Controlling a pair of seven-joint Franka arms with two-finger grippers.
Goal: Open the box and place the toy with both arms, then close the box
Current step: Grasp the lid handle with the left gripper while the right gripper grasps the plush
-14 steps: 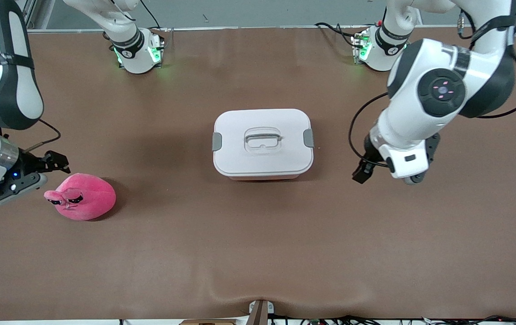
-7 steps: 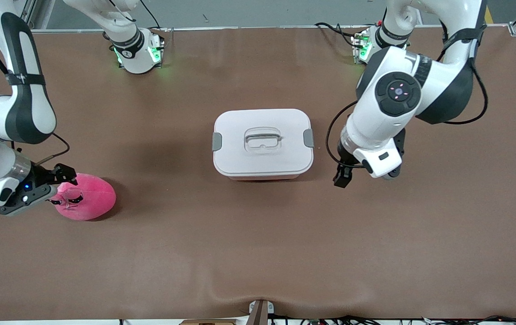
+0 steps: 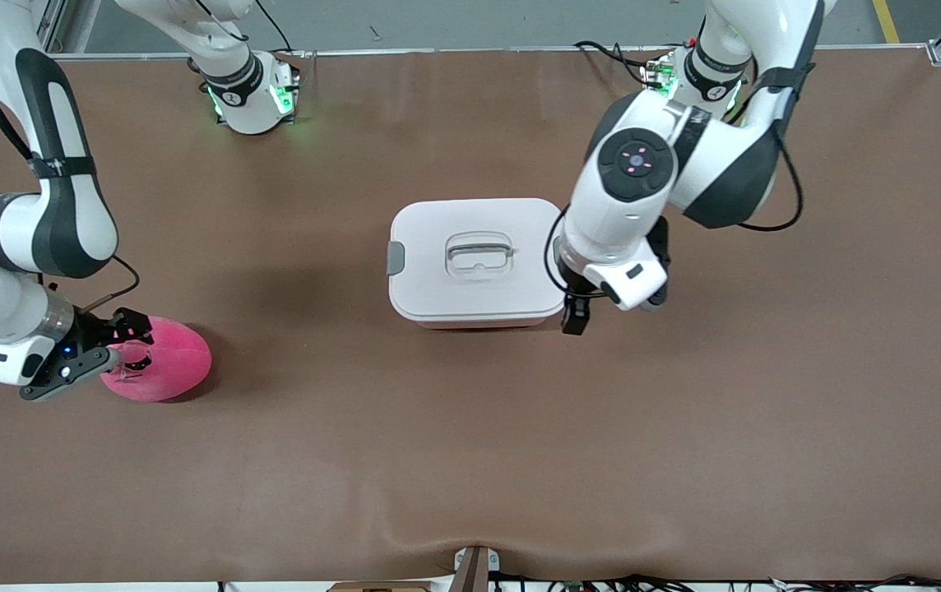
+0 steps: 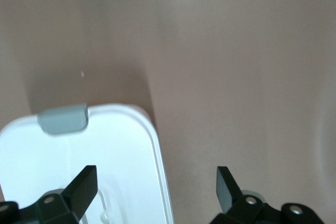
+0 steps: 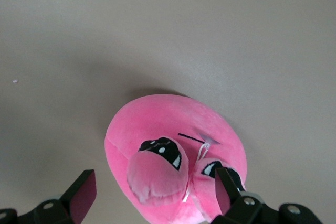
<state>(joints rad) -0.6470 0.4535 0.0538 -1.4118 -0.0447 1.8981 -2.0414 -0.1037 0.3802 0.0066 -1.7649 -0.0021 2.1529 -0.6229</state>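
The box [image 3: 479,259] stands shut at the table's middle, with its white lid, grey centre handle [image 3: 479,252] and a grey side clip [image 3: 395,257] showing. My left gripper [image 3: 576,315] is open and empty, over the box's edge at the left arm's end. In the left wrist view [image 4: 155,187] it spans the lid's rim [image 4: 157,166], and a grey clip [image 4: 63,118] shows. The pink toy [image 3: 166,362] lies toward the right arm's end. My right gripper [image 3: 132,329] is open over its snout. In the right wrist view [image 5: 155,192] its fingers flank the toy [image 5: 173,150].
The brown table mat [image 3: 470,460] lies bare around the box and the toy. Both arm bases [image 3: 248,94] stand along the edge farthest from the front camera. The left arm's wrist hides the box's clip at that end in the front view.
The left gripper has swung in from the left arm's end of the table to the box's edge. The right gripper has moved over the toy's snout. Box and toy have not moved.
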